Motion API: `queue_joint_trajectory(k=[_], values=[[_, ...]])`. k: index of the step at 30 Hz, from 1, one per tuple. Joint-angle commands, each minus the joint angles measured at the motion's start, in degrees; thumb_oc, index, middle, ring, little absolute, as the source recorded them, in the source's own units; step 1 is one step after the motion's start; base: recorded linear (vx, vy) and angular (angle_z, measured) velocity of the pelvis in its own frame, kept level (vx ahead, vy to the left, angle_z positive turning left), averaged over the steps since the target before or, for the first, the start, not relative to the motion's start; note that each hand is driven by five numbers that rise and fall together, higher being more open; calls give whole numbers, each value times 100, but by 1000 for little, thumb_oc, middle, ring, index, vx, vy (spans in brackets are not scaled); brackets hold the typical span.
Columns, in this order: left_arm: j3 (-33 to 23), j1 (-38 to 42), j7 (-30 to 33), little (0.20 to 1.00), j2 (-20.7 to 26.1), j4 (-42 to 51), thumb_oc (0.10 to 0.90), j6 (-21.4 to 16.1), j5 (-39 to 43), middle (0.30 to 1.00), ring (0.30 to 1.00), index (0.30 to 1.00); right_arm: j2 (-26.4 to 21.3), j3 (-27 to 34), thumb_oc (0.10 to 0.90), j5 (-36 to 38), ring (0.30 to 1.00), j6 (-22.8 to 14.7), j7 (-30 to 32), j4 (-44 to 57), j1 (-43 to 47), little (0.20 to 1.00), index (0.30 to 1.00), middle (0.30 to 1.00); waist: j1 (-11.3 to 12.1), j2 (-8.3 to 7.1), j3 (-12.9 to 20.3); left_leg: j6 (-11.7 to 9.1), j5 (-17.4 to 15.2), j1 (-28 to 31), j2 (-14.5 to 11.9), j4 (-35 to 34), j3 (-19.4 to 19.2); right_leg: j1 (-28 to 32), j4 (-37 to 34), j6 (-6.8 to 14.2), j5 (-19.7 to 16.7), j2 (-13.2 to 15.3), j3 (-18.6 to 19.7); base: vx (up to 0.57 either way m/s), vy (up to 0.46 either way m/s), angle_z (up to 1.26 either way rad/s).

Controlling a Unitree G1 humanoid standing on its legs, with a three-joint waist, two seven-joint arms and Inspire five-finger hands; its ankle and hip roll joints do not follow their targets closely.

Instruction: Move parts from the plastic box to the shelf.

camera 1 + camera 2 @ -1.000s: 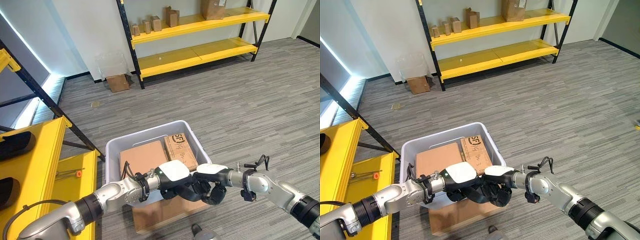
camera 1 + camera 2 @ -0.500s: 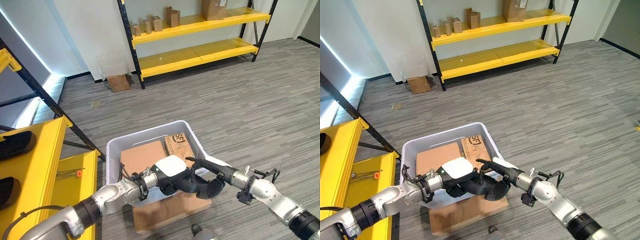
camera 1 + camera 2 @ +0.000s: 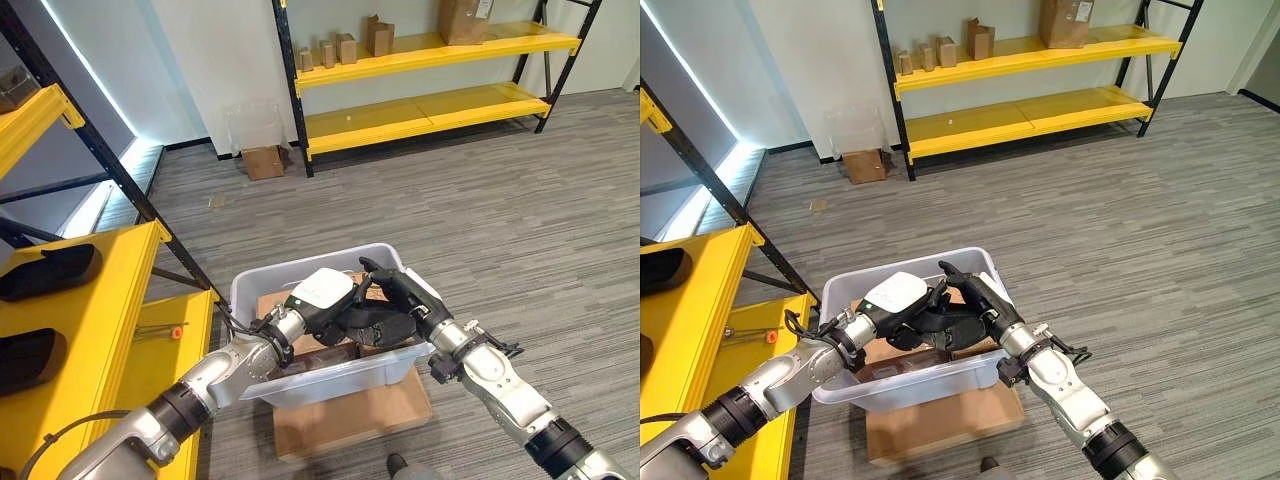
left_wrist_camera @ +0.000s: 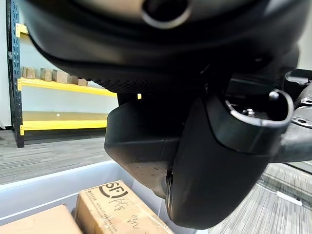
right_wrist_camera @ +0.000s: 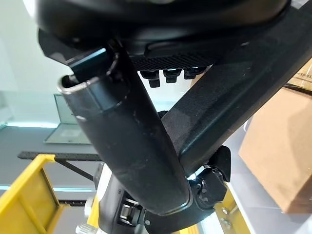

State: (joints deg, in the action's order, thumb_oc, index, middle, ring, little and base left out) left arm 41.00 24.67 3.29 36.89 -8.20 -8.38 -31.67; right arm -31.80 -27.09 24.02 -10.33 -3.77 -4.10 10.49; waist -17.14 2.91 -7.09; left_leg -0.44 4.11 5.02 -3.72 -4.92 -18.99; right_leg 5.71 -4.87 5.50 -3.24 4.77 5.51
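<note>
Both hands are bunched together over the plastic box (image 3: pixel 330 385), so I can't tell what the left hand (image 3: pixel 902 296) fingers are doing; they're hidden under its white back. The right hand (image 3: pixel 392 290) covers part of the cardboard boxes (image 4: pixel 112 214) inside, and it is open and grips none. The small parts (image 3: pixel 936 51) on the far shelf (image 3: pixel 1030 58) are too tiny to identify. The near yellow rack (image 3: pixel 80 330) is cut off at the edge.

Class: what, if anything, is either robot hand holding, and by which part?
The right hand is open and holds nothing, but for the left hand it cannot be told: the left hand and right hand overlap above the cardboard boxes in the pale plastic box, hiding any grip.
</note>
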Motion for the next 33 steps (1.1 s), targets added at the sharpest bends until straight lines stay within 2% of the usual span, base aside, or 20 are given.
queue_joint_trajectory(k=[1, 3, 4, 7, 9, 11, 15, 17, 19, 22, 28, 31, 33], values=[[294, 441, 86, 300, -424, 453, 400, -523, 270, 300, 300, 300, 628, 1937, 900, 1224, 1000, -1089, 680, 1000, 1047, 1000, 1000, 1000, 20, 18, 289, -130, -634, 491, -365, 41, 163, -415, 373, 463, 70, 195, -329, 0, 0, 6], [226, 406, 53, 300, -408, 435, 400, -540, 238, 300, 300, 300, 555, 2154, 900, 1240, 1000, -859, 768, 1209, 1010, 1000, 1000, 1000, -11, 16, 293, -129, -638, 493, -360, 41, 145, -414, 362, 460, 63, 195, -307, 0, 0, 2], [131, 336, 14, 300, -361, 448, 400, -547, 220, 300, 300, 300, 440, 2402, 900, 1448, 1000, -488, 983, 1585, 998, 1000, 1000, 1000, -47, 15, 302, -126, -645, 490, -355, 42, 113, -435, 375, 455, 66, 185, -275, 0, 0, 0], [62, 290, -36, 300, -314, 505, 400, -485, 194, 300, 300, 300, 334, 2635, 900, 1618, 1000, -110, 1022, 1887, 1004, 1000, 1000, 1000, -82, 7, 301, -127, -653, 480, -351, 49, 78, -457, 385, 451, 67, 180, -256, -3, 0, -1], [-8, 254, -80, 300, -276, 539, 400, -471, 195, 300, 300, 300, 237, 2780, 900, 1570, 1000, 317, 938, 2042, 1021, 1000, 1000, 1000, -104, 2, 307, -124, -671, 479, -350, 62, 61, -463, 396, 445, 75, 175, -239, 2, 2, -6], [-61, 233, -92, 300, -250, 570, 400, -425, 186, 300, 300, 300, 56, 2864, 900, 1376, 1000, 702, 835, 2140, 1063, 1000, 1000, 1000, -127, -16, 304, -124, -684, 474, -344, 73, 48, -462, 394, 436, 78, 174, -228, 7, 4, -7], [-202, 201, -79, 300, -162, 619, 400, -269, 145, 300, 300, 300, -456, 3014, 900, 489, 1000, 1472, 596, 2287, 1037, 1000, 1000, 1000, -186, -55, 303, -130, -693, 457, -341, 84, 15, -481, 409, 440, 78, 176, -201, 11, 2, -5], [-250, 203, -115, 300, -86, 645, 400, -153, 138, 300, 300, 300, -773, 3031, 900, -346, 1000, 1493, 569, 2188, 1055, 1000, 1000, 1000, -206, -82, 318, -131, -689, 445, -337, 79, -7, -498, 408, 445, 72, 167, -185, 10, -7, -10], [-258, 217, -99, 300, -9, 601, 400, -90, 148, 300, 300, 300, -1081, 3040, 900, -624, 1000, 1305, 734, 2046, 1176, 1000, 1000, 1000, -219, -101, 332, -138, -682, 431, -338, 77, -24, -516, 402, 443, 57, 161, -182, 8, -15, -10], [-342, 166, -75, 300, 124, 577, 400, -117, 172, 300, 300, 300, -1469, 3282, 900, -552, 1000, 1328, 727, 2114, 1312, 1000, 1000, 1000, -240, -121, 323, -149, -692, 413, -350, 90, -48, -553, 422, 450, 48, 151, -160, -5, -13, -9], [-519, 37, -93, 300, 272, 597, 400, -195, 203, 300, 300, 300, -1816, 3599, 900, -293, 1000, 1552, 605, 2370, 1294, 1000, 1000, 1000, -283, -144, 303, -152, -705, 413, -356, 101, -69, -560, 435, 450, 51, 149, -152, 0, 0, 0], [-624, -21, 39, 300, 320, 602, 400, -104, 246, 300, 300, 300, -1879, 3785, 900, 5, 1000, 1593, 882, 2391, 1242, 1000, 1000, 1000, -312, -148, 327, -164, -718, 403, -360, 115, -101, -576, 433, 460, 48, 149, -115, 4, 0, -7], [-890, -122, 433, 300, 330, 640, 400, -8, 317, 300, 300, 300, -1742, 4149, 900, -62, 1000, 1557, 1414, 2520, 965, 1000, 1000, 1000, -353, -131, 323, -159, -744, 407, -361, 116, -119, -587, 439, 472, 66, 147, -78, -1, 4, -9]])
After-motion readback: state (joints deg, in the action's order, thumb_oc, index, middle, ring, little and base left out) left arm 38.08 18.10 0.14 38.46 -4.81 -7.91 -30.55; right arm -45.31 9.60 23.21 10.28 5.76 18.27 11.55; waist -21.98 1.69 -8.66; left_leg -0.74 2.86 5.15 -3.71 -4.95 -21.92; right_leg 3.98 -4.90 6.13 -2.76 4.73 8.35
